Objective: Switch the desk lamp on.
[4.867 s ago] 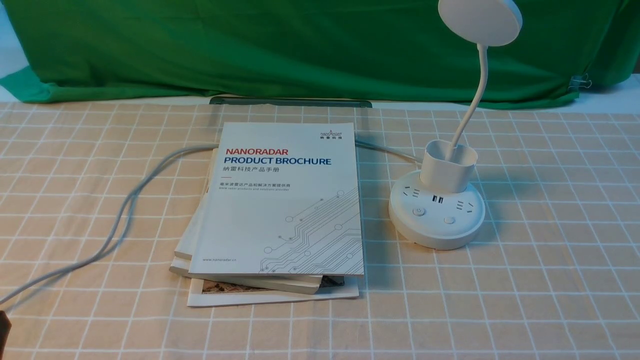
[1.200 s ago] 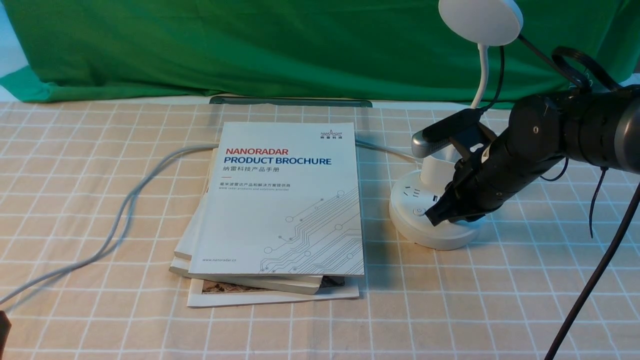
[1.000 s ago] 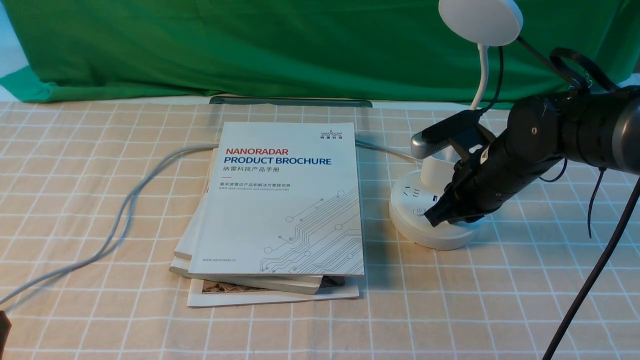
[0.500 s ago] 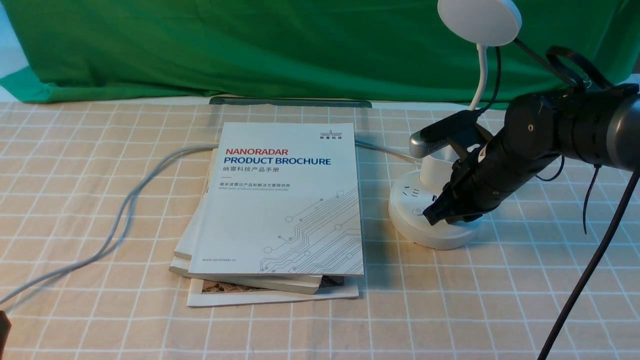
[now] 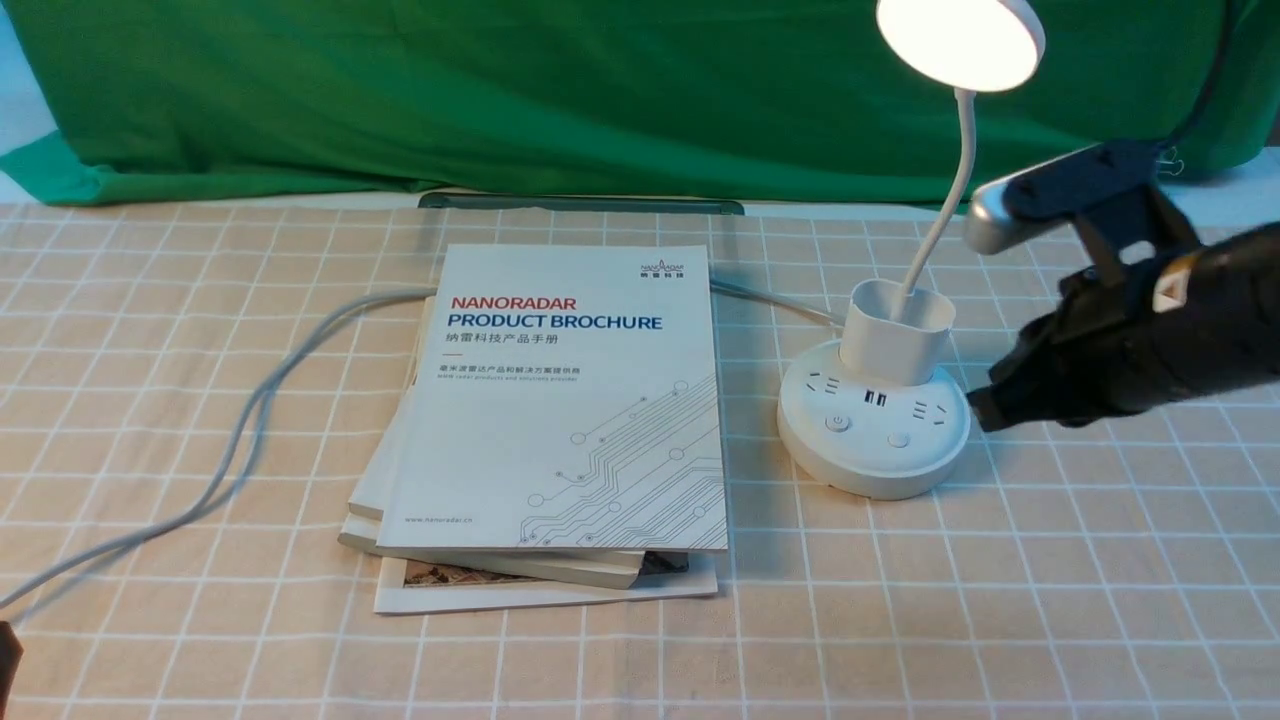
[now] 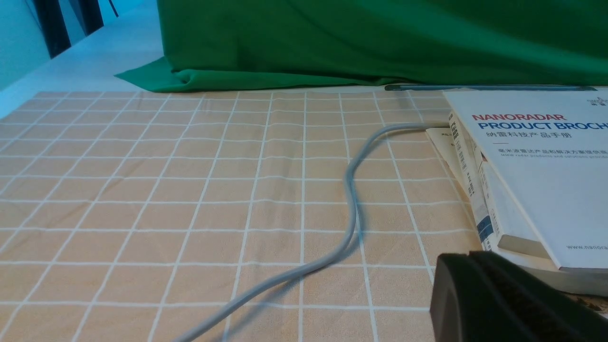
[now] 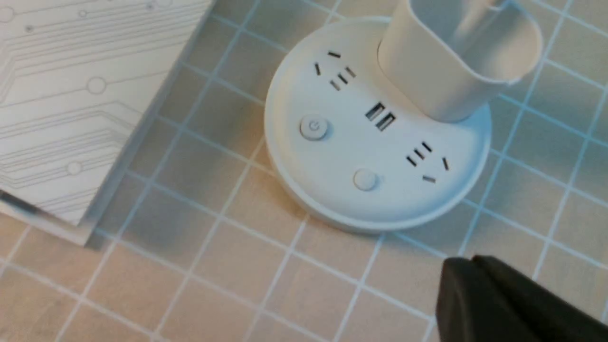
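The white desk lamp (image 5: 875, 415) stands right of the books. Its round disc head (image 5: 960, 42) glows warm white at the top. The thin gooseneck (image 5: 950, 190) rises from the cup-shaped holder (image 5: 895, 335). The round base shows two buttons (image 5: 838, 423) and sockets; it also shows in the right wrist view (image 7: 375, 142). My right gripper (image 5: 978, 410) is shut and empty, just right of the base and clear of it; its tip shows in the right wrist view (image 7: 468, 266). My left gripper (image 6: 468, 259) is shut and empty, raised at the front left, well away from the books.
A stack of books with a white "NANORADAR PRODUCT BROCHURE" (image 5: 560, 400) on top lies mid-table. A grey cable (image 5: 240, 440) snakes over the checked cloth to the left, also in the left wrist view (image 6: 351, 209). A green backdrop (image 5: 500, 90) hangs behind.
The lamp head has lit up. My right gripper has pulled back to the right, off the base's left button, and now sits beside the base.
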